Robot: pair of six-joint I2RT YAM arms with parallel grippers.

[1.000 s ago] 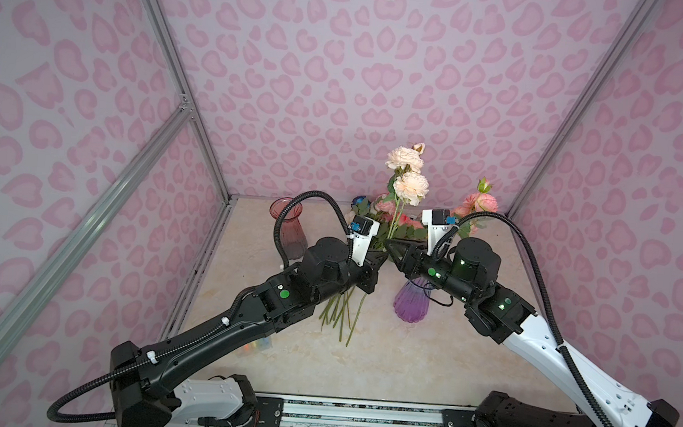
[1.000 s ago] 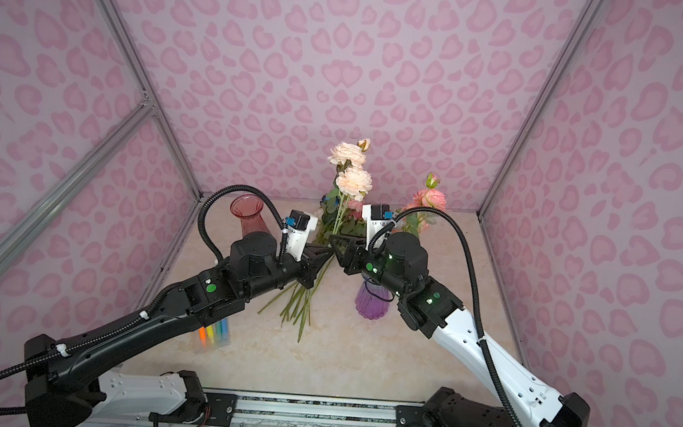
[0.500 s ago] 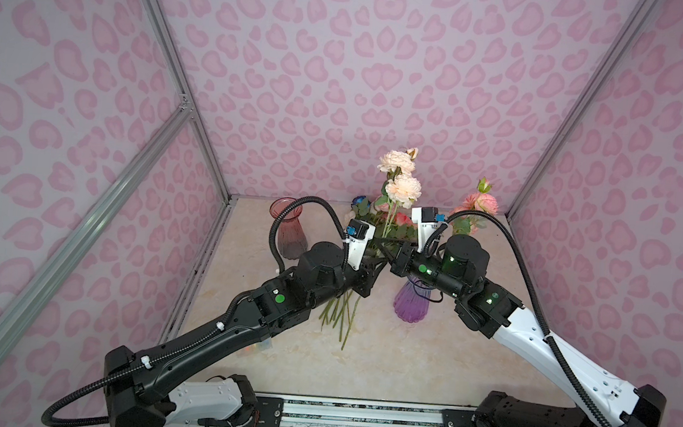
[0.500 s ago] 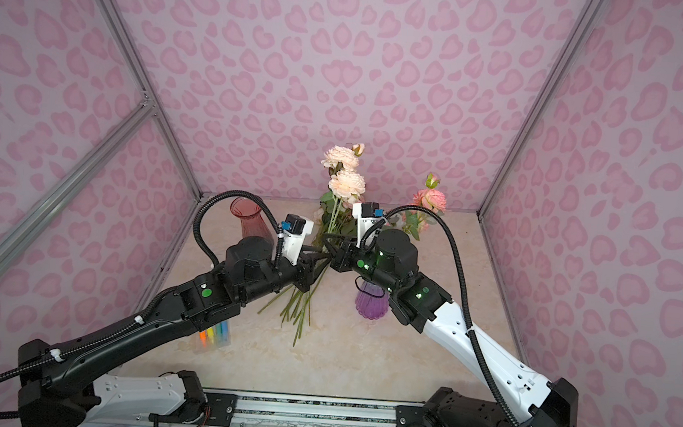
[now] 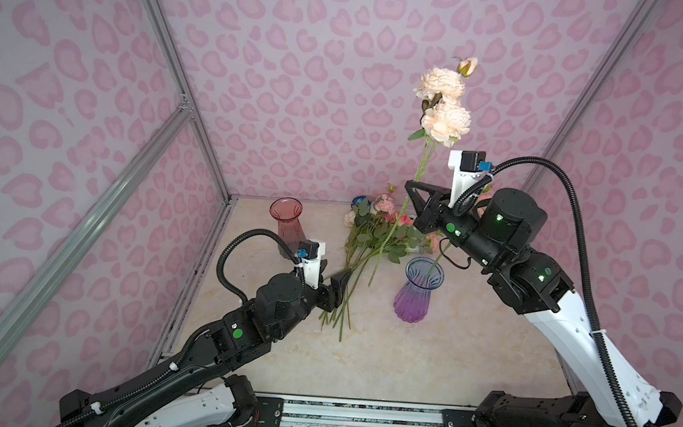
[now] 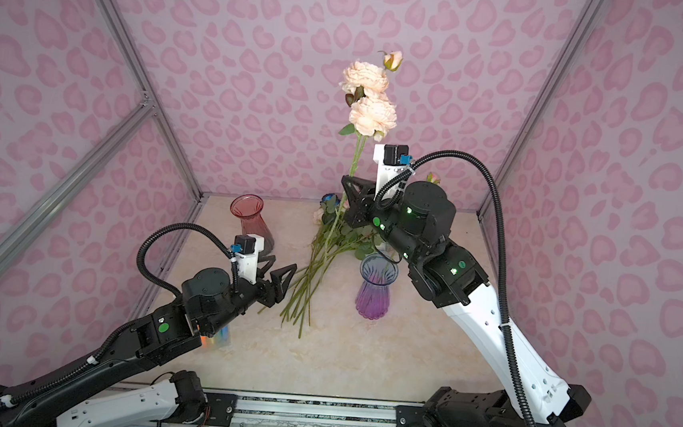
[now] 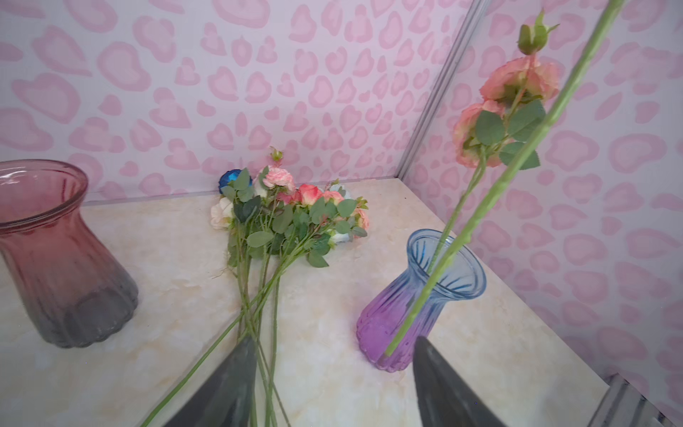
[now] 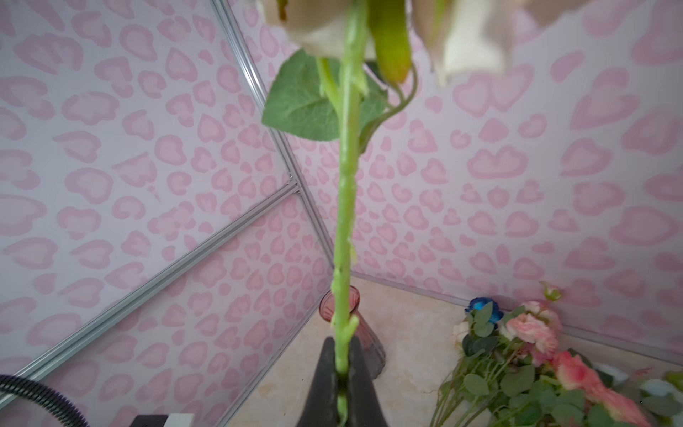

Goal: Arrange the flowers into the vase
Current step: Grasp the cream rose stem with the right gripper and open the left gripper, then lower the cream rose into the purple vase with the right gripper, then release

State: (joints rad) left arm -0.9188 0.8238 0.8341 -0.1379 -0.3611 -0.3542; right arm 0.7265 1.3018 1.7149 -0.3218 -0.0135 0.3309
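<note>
Right end effector (image 5: 409, 204): closed on the peach rose (image 5: 445, 122), gripping its green stem about mid-length. The right wrist view confirms this, with both fingers pressed flat against the stem.

The peach rose is held raised and tilted. Two full heads and a bud sit high against the far wall. The lower end hangs free over the bench (image 5: 424, 363), left of the blue vase (image 5: 414, 295) and outside its mouth. In the left wrist view the stem tip shows in front of that vase's purple base, clear of both left fingers.

Containers:
- Blue vase: upright, right of bench centre, blue rim fading to a purple base. It holds one pink rose (image 7: 517, 81), whose stem stands in the mouth and leans out toward the far right. The heads are salmon pink with a green bud above. In both top views they are mostly hidden behind the right arm.
- Red vase (image 5: 288, 227): upright at far left, well apart from the blue vase.

Flowers (image 5: 375, 234): loose pile lying on the bench between the two vases. Heads point toward the far wall and stems fan toward the near edge. Heads are pink, cream and pale blue, with one deep blue head (image 5: 360, 201) at the far-left corner of the bunch.

Left end effector (image 6: 279, 272): open, fingers well apart, nothing between them. It is held well above the bench and appears beside the pile's stems only in the top views. No finger touches the pile's stems.
</note>
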